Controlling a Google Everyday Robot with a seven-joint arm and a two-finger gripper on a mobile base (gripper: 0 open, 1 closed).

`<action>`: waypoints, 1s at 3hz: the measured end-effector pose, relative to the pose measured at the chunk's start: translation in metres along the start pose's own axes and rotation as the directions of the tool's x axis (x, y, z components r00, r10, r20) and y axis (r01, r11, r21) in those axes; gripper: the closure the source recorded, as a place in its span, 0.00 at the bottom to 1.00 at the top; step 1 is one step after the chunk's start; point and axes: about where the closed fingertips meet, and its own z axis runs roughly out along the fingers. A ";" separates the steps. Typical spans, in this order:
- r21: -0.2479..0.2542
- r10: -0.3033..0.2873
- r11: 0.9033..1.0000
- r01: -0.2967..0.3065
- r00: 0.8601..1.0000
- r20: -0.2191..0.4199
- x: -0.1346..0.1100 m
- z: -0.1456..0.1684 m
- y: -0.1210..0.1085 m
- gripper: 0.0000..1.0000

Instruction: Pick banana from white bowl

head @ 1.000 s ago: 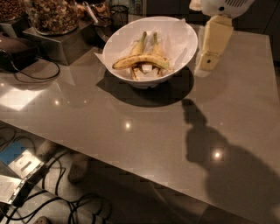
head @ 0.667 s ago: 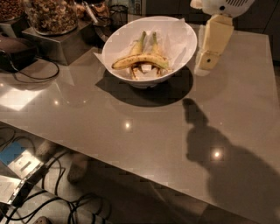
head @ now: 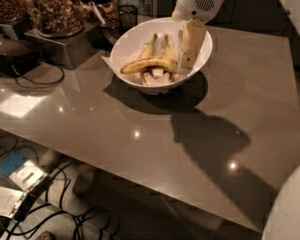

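Observation:
The white bowl (head: 126, 47) stands at the back of the grey table. The curved yellow banana (head: 147, 65) lies across its middle, over two slimmer bananas (head: 150, 47) with greenish stems. My gripper (head: 187, 60) hangs from the white arm at the top and reaches down into the right side of the bowl. Its cream finger (head: 192, 41) points down beside the banana's right end. I cannot tell if it touches the banana.
Glass jars of snacks (head: 54, 16) on a metal stand sit at the back left, with a dark wire basket (head: 126, 14) behind the bowl. A black cable (head: 33, 75) lies on the table at left. The table's front edge runs above cables on the floor.
The gripper has moved left from beside the bowl's right rim to inside the bowl, near the banana. The view has not shifted and the bowl sits where it was.

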 end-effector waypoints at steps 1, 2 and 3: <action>0.031 0.001 1.000 -0.002 1.000 0.021 -0.004 0.001 -0.006 0.00; 0.038 0.027 0.999 -0.028 0.999 0.019 -0.008 0.003 -0.014 0.00; 0.041 0.056 0.998 -0.056 0.998 0.002 -0.009 0.006 -0.021 0.00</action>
